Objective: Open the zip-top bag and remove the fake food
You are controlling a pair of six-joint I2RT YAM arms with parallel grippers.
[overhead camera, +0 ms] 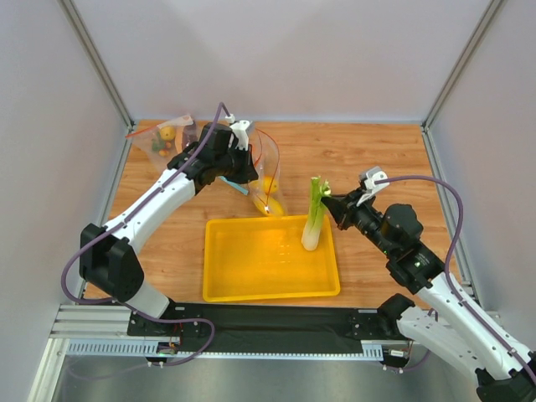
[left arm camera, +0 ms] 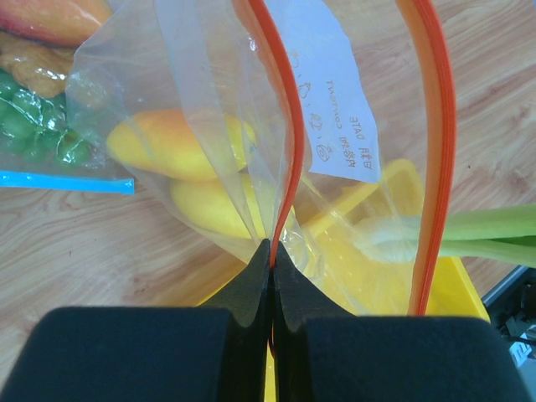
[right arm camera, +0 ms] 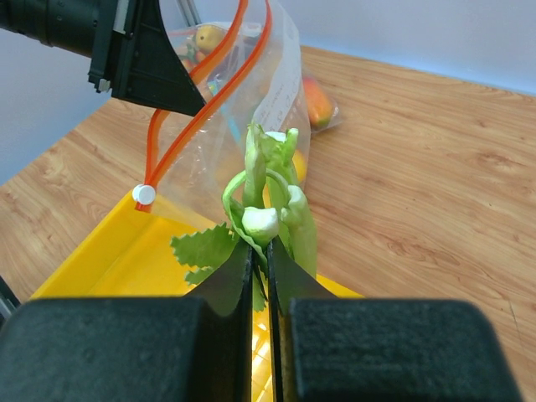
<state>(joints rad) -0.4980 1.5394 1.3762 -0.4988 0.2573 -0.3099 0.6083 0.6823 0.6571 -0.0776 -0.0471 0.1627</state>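
The zip-top bag point(overhead camera: 266, 172) hangs with its mouth open above the tray's far edge. My left gripper point(overhead camera: 249, 166) is shut on one red-orange zip strip point(left arm camera: 285, 126) of its mouth. An orange oval fruit point(left arm camera: 180, 144) and a yellow oval fruit point(left arm camera: 219, 205) lie inside the bag. My right gripper point(overhead camera: 329, 203) is shut on the leafy top of the celery-like stalk point(overhead camera: 313, 216), which hangs upright with its white base above the tray. In the right wrist view the stalk point(right arm camera: 272, 188) sits between my fingers, with the bag point(right arm camera: 243, 117) just behind it.
A yellow tray point(overhead camera: 251, 285) lies at the table's front middle. Other clear bags point(overhead camera: 167, 134) with small food pieces lie at the back left; one shows a blue zip strip point(left arm camera: 67, 180). Grey walls enclose the wooden table on three sides.
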